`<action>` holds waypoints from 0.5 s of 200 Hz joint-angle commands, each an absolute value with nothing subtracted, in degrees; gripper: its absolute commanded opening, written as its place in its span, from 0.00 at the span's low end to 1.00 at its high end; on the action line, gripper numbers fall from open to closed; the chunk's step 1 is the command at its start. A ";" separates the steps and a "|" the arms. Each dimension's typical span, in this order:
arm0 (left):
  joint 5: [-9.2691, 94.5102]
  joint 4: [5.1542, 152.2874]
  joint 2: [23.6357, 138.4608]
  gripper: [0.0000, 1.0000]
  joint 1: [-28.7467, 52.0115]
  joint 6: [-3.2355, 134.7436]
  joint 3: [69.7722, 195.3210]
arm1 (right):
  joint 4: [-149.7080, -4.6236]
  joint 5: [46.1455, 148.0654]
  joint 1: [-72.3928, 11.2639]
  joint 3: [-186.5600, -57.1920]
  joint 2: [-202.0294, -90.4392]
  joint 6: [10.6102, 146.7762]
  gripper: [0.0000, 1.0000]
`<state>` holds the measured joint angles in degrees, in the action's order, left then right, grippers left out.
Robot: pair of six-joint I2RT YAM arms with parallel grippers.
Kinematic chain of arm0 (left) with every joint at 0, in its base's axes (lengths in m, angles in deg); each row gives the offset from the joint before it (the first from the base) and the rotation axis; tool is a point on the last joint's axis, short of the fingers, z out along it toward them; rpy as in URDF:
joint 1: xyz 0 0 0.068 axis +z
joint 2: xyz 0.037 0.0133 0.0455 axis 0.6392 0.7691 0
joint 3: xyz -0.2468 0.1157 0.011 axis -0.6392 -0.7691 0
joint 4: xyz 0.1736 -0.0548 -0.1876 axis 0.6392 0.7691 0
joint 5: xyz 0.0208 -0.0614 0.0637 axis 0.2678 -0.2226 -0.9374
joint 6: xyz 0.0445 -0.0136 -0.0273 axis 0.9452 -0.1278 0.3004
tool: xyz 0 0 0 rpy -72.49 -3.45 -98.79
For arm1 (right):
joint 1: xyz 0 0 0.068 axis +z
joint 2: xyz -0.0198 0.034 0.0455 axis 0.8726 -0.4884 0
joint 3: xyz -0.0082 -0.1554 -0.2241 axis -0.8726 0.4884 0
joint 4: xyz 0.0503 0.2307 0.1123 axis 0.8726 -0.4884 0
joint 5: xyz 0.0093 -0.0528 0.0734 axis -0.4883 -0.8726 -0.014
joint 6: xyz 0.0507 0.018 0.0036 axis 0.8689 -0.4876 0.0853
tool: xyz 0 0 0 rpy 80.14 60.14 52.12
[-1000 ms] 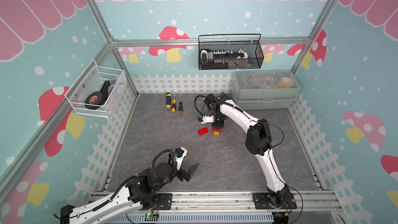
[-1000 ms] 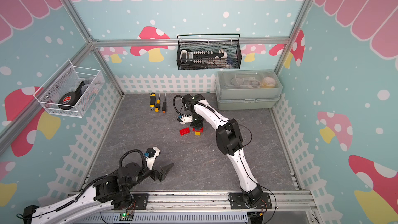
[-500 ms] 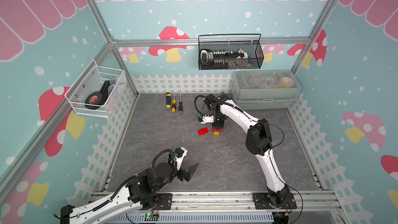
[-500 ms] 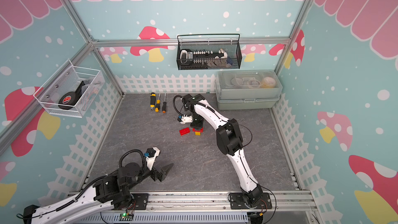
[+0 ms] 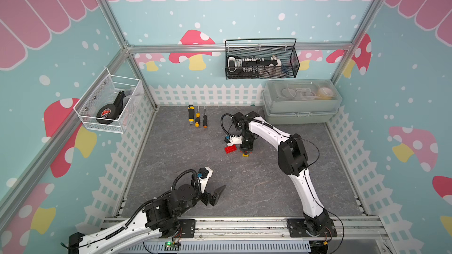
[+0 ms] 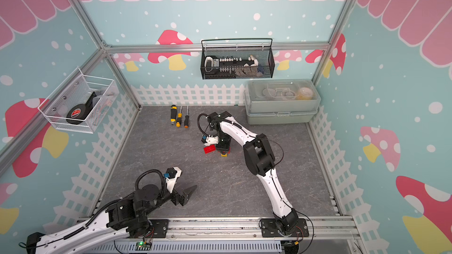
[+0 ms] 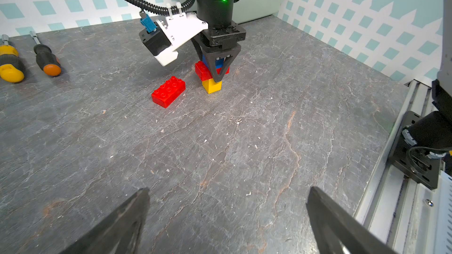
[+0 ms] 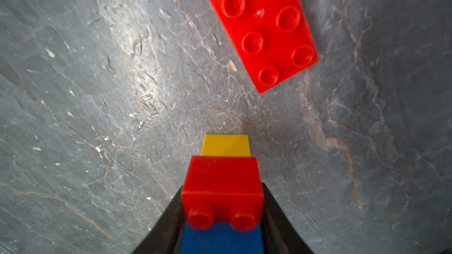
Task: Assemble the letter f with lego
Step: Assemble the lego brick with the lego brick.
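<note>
While the lego stack [image 7: 205,74] stands—the roll's [image 5: 113,110] red label [image 5: 106,112] is unreadable.

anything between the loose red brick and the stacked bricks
Nothing: only bare grey tabletop separates the loose red brick from the stack, clearest in the right wrist view.

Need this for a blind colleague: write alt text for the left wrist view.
The right hand straddles the top of a brick stack, yellow under red under blue, on a grey table. A loose red brick lies beside it, apart; the open fingers of the left hand frame the foreground.
</note>
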<state>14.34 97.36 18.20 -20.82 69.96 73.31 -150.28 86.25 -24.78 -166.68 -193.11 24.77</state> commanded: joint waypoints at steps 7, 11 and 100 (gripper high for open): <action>14.45 96.62 18.08 0.99 -21.26 70.93 73.07 | -149.31 88.55 -25.38 -165.45 -191.02 25.36 0.48; 14.44 96.67 18.01 0.99 -21.24 70.91 73.07 | -149.08 88.75 -25.38 -165.35 -190.83 25.41 0.49; 14.40 96.70 18.01 0.99 -21.25 70.89 73.11 | -146.61 93.99 -25.53 -167.20 -187.10 24.24 0.59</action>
<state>14.34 97.36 18.20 -20.82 69.96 73.31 -146.37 90.32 -25.48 -165.28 -188.94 25.56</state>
